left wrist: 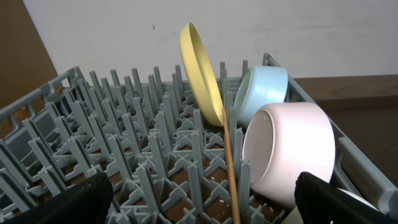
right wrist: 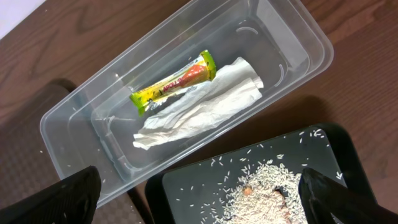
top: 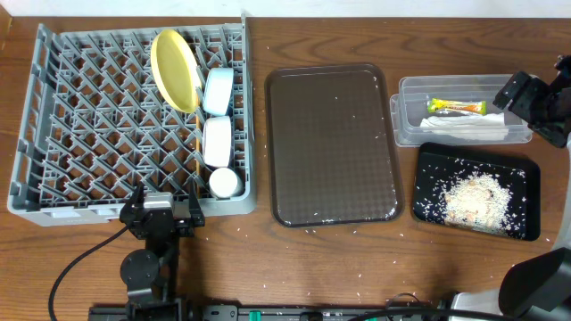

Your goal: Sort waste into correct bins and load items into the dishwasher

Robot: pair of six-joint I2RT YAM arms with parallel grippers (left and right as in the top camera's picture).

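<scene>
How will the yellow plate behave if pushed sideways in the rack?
The plate stands on edge, tilted in the rack, so a push would probably tip it onto the blue bowl beside it. It looks thin and stiff, likely light. Being round, it might roll if lifted free.

The round yellow plate (top: 174, 69) stands on edge among the pegs of the grey dish rack (top: 89, 116). The light blue bowl (top: 219, 91) and the white bowl (top: 217, 143), both tipped on their sides, line the rack's right edge with the small white cup (top: 223, 182), and the wooden chopsticks (top: 196, 153) lie just beside them. The foil sachet (top: 456, 107) and white paper piece (top: 464, 127) lie in the clear tub (top: 409, 111), while the rice (top: 473, 198) sits heaped on the black tray (top: 526, 178) next to it.
</scene>
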